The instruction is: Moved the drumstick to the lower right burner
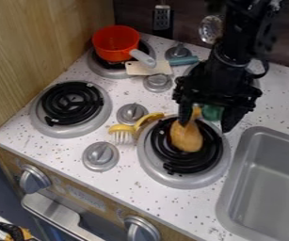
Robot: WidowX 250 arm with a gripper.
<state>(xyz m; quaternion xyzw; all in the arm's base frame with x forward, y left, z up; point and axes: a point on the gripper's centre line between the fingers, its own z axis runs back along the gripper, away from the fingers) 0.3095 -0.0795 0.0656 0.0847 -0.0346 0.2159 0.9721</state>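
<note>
The gripper point(205, 124) hangs over the back edge of the lower right burner point(148, 160), its two fingers spread wide apart, so it is open. Between and just in front of the fingers, the brown drumstick point(187, 137) rests on that burner's black coil, thick end toward the front and thin end up near one finger. That finger overlaps part of the thin end; whether they touch I cannot tell.
A yellow brush point(132, 128) lies against the burner's left rim. Something green point(212, 112) is behind the fingers. A red pot point(114, 43) stands on the upper left burner, beside a spatula point(149, 68). The sink point(267, 179) is at right.
</note>
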